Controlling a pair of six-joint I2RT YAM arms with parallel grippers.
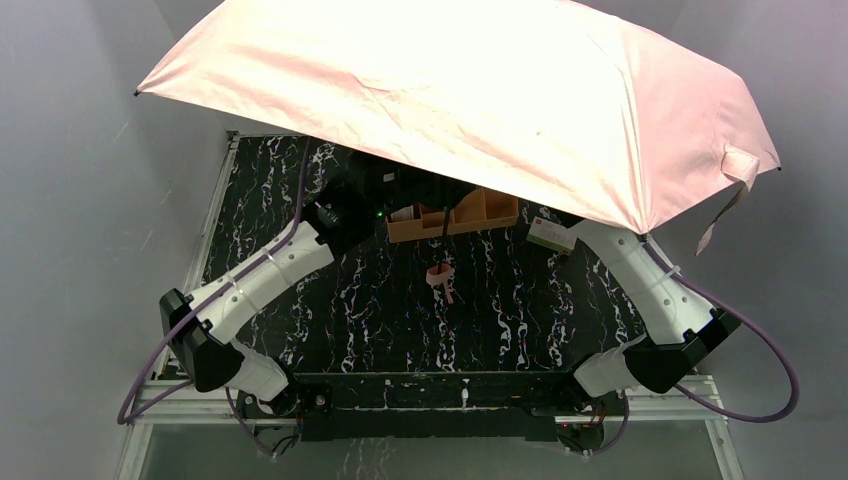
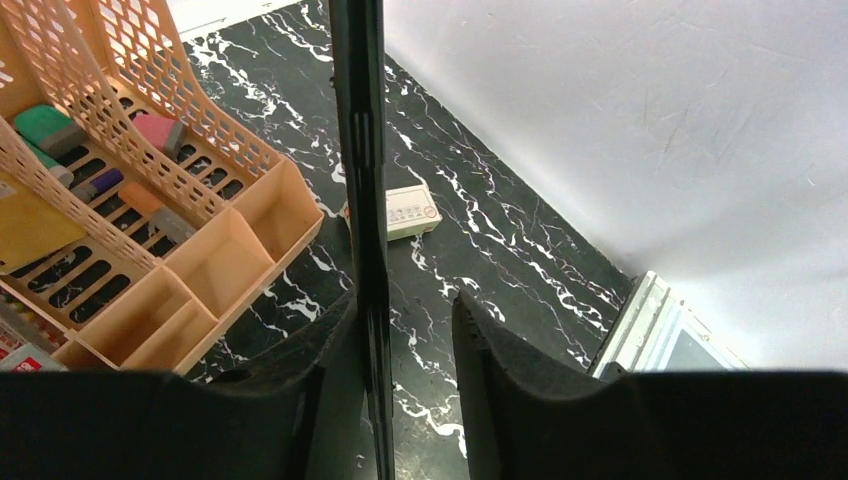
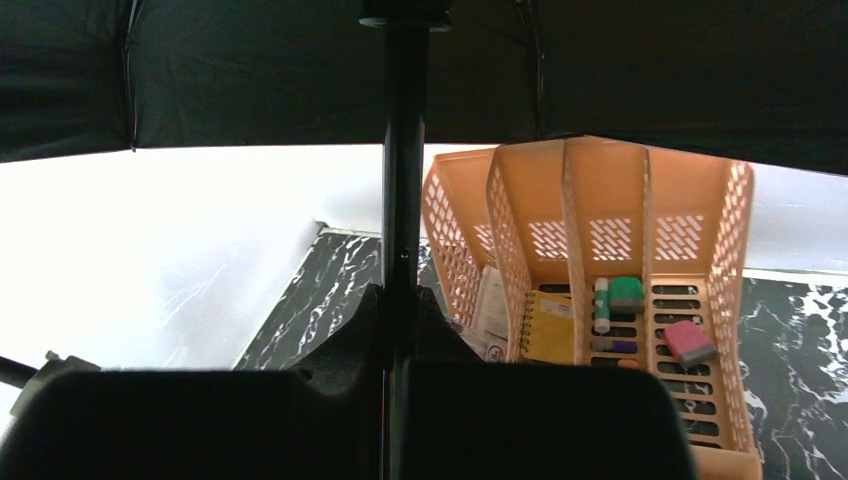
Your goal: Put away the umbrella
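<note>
Judging task barely begun: umbrella (image 1: 460, 100) wide open, pink side up, spread over orange organiser (image 1: 470, 215). Closing, folding and stowing all left to do. Long shaft (image 3: 403, 180) stands about upright beside organiser, handle end down. Holding it: right gripper (image 3: 400, 300), fingers squeezed on shaft. Lower: left gripper (image 2: 405, 310), fingers apart around shaft.
</note>
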